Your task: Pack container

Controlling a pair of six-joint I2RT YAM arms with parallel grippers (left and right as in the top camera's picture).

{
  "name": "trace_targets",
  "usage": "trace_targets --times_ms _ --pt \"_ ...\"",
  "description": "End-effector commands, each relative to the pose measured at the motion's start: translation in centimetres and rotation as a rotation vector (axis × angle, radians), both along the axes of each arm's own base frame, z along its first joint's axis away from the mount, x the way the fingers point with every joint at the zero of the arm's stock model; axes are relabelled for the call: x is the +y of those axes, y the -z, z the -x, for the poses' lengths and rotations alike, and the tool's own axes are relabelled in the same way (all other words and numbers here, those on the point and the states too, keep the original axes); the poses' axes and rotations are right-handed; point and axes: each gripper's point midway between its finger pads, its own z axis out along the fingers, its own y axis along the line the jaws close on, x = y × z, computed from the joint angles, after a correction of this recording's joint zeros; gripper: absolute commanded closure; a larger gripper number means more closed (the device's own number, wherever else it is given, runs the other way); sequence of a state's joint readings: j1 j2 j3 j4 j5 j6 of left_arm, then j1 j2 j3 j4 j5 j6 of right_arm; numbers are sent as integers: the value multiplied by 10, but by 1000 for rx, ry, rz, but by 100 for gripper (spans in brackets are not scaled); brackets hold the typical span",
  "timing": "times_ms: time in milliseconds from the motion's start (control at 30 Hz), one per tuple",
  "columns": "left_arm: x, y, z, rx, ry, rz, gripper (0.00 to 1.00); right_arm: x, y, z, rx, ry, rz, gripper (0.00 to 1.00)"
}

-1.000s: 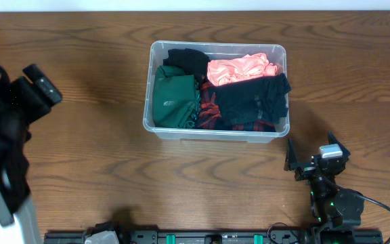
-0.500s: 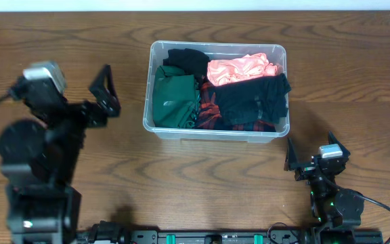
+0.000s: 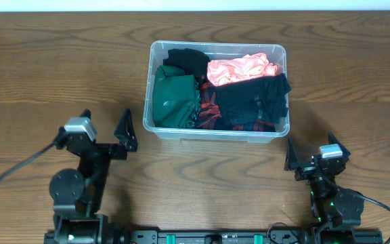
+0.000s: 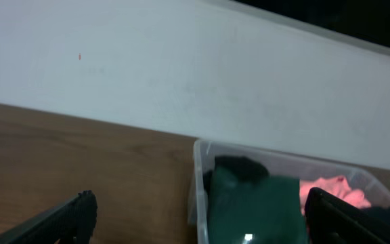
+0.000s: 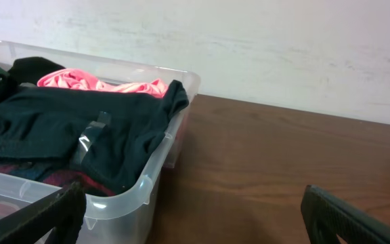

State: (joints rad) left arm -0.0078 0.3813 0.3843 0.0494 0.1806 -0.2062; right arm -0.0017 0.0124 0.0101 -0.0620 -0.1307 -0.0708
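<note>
The clear container (image 3: 215, 135) stands at the table's middle back, filled with folded clothes: a green garment (image 3: 175, 100) at left, a pink one (image 3: 241, 69) at back right, a black one (image 3: 252, 100) over red plaid (image 3: 212, 114). My left gripper (image 3: 105, 123) is moving, open, above the table near the front left of the container, with nothing between its fingers. In the left wrist view the gripper (image 4: 198, 217) faces the container's left wall (image 4: 196, 176) and the green garment (image 4: 252, 203). My right gripper (image 3: 315, 152) stands open and empty at the container's front right; the right wrist view shows the gripper (image 5: 191, 217) beside the container's corner (image 5: 161, 163).
Bare wooden tabletop (image 3: 59, 61) lies around the container. A white wall (image 4: 181, 74) runs behind the table's far edge. A black rail (image 3: 195, 237) holding the arm bases runs along the front edge.
My left arm has swung from high at the far left down to the front left of the container, still open. The right arm and the clothes have not moved.
</note>
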Motion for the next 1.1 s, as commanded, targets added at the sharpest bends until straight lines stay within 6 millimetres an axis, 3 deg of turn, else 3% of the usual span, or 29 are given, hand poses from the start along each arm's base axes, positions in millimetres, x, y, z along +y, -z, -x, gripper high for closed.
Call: trace_targets --times_ms 0,667,1067 --pt "-4 8 7 -23 19 -1 2 -3 1 0 -3 13 13 1" --pt "-4 55 24 -81 22 -2 2 -3 1 0 -3 13 13 1" --pt "-2 76 21 -57 5 -9 2 -3 1 0 -3 13 13 1"
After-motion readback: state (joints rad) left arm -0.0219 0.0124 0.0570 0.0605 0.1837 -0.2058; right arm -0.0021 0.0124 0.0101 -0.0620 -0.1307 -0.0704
